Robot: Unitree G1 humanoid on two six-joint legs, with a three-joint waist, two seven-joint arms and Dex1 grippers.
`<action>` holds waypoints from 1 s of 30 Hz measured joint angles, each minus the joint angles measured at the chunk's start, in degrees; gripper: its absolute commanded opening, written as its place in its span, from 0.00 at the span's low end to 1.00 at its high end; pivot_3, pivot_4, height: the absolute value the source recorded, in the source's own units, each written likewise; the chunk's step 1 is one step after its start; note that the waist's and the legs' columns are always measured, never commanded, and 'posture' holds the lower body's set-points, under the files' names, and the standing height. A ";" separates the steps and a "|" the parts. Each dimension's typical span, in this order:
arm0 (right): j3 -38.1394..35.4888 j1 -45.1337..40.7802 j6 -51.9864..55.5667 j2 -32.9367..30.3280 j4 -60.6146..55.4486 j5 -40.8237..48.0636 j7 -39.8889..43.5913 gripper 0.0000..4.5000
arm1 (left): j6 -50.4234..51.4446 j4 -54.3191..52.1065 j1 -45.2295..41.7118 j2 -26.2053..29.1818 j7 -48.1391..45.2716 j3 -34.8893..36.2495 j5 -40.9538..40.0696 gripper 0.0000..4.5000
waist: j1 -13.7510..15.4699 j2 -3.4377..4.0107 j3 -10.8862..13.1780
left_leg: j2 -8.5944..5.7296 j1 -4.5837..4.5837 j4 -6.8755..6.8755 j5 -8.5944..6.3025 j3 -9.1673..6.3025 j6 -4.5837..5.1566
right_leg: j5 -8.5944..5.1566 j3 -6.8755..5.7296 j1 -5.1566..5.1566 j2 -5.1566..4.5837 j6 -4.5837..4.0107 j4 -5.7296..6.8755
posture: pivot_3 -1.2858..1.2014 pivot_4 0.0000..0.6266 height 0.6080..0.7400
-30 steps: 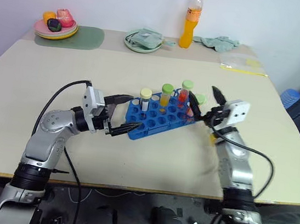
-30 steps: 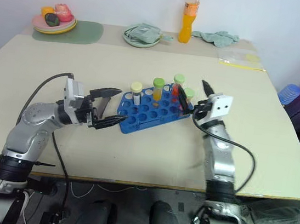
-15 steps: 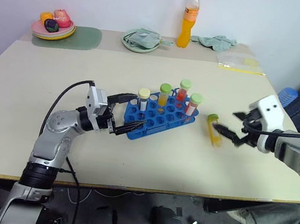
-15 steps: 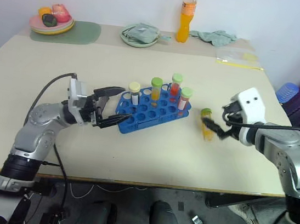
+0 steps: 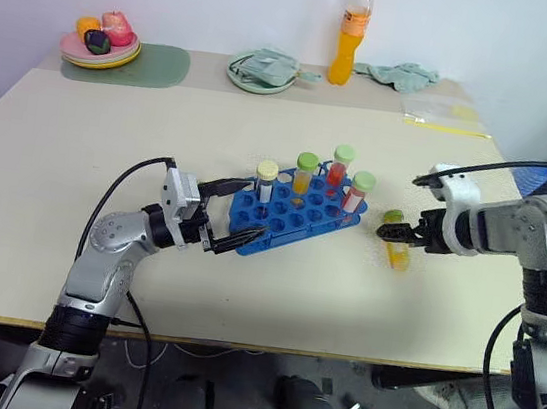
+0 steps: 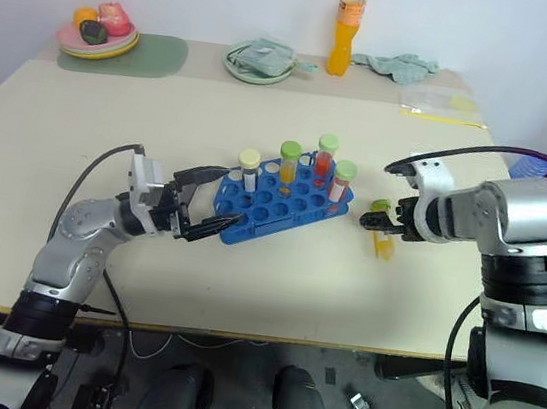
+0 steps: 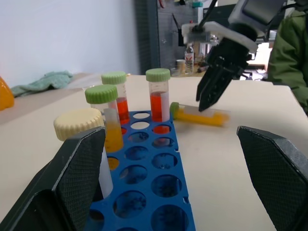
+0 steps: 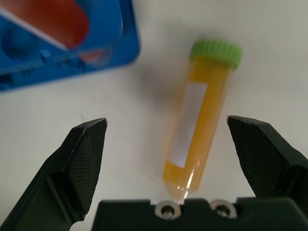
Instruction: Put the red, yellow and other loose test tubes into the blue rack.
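Right wrist view: my right hand [image 8: 173, 159] hangs spread over yellow tube [image 8: 199, 115], lying loose on desk [image 5: 272, 295] mid-right. 4 tubes racked in blue rack [image 5: 286, 221]. Left hand [image 5: 237, 215] released, empty.

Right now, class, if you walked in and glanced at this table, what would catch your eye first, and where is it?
The bright blue rack at the middle of the table, with four capped test tubes standing upright in it. Just right of it, a yellow-filled tube with a green cap lies loose on the table, the right hand poised open over it. The left hand sits open at the rack's near end.
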 measured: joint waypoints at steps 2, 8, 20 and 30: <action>2.32 -1.45 -0.64 0.07 2.27 -1.03 0.18 0.99 | -0.12 -0.76 0.23 -0.01 0.27 0.00 0.00 1.00 | -0.01 0.00 0.00 | 0.00 -0.01 0.03 0.00 -0.01 0.00 | 0.00 -0.01 0.01 0.01 -0.01 -0.01 | 0.52 0.24 1.00; 4.21 -4.94 -5.69 2.87 12.48 -6.23 0.36 0.99 | -0.26 -1.77 1.87 0.00 1.48 0.01 0.06 1.00 | -0.19 0.01 -0.01 | 0.02 0.00 0.03 0.00 -0.01 0.00 | 0.01 -0.01 0.01 0.06 0.01 -0.01 | 0.52 0.24 1.00; 3.53 -8.07 -10.00 7.76 23.00 -11.75 0.72 0.93 | 1.60 -4.72 2.08 0.15 4.00 -0.06 0.00 1.00 | -0.29 -0.01 -0.05 | 0.02 0.05 0.05 0.00 -0.01 0.00 | 0.02 -0.01 0.03 0.07 0.02 0.05 | 0.52 0.24 1.00; 3.26 -8.13 -12.24 7.81 24.77 -14.43 1.47 0.18 | 3.32 -5.38 1.60 0.15 4.84 -0.12 -0.07 1.00 | -0.29 0.00 -0.05 | 0.02 0.05 0.05 0.00 -0.01 0.00 | 0.02 -0.01 0.03 0.08 0.03 0.08 | 0.52 0.24 1.00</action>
